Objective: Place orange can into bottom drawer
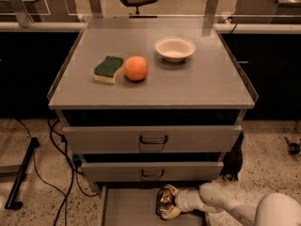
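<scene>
The bottom drawer (127, 210) is pulled out at the foot of the grey cabinet, a flat grey tray with thin side walls. My gripper (165, 202) reaches in from the lower right over the drawer's right part. It is shut on the orange can (164, 200), a shiny copper and silver can held between the pale fingers just above or on the drawer floor. My white arm (225, 205) runs off to the lower right corner.
On the cabinet top lie a green and yellow sponge (108, 69), a round orange fruit (136, 68) and a white bowl (175, 48). Two upper drawers (153, 138) with dark loop handles stick out slightly. Black cables (61, 173) trail on the floor at left.
</scene>
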Robot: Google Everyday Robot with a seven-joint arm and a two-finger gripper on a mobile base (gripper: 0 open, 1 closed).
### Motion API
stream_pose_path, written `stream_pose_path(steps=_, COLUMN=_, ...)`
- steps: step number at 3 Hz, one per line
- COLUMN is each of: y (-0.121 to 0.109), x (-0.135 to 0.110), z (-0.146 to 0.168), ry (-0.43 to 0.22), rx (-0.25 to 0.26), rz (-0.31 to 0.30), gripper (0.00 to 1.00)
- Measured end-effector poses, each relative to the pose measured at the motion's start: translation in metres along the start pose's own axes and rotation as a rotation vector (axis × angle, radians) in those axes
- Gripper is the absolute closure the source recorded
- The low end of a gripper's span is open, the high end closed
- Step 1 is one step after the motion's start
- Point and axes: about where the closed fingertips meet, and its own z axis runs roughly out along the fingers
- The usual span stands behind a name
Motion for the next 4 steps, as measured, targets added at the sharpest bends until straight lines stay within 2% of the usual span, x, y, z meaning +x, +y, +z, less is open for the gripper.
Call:
stream_pose_path(steps=3, y=0.001, x=0.022, z=0.017, ry=0.065, rx=-0.004, rz=0.05, gripper=1.0)
stream_pose_path(steps=4, y=0.001, x=0.023, z=0.018, ry=0.066, rx=-0.004, rz=0.05, gripper=1.0)
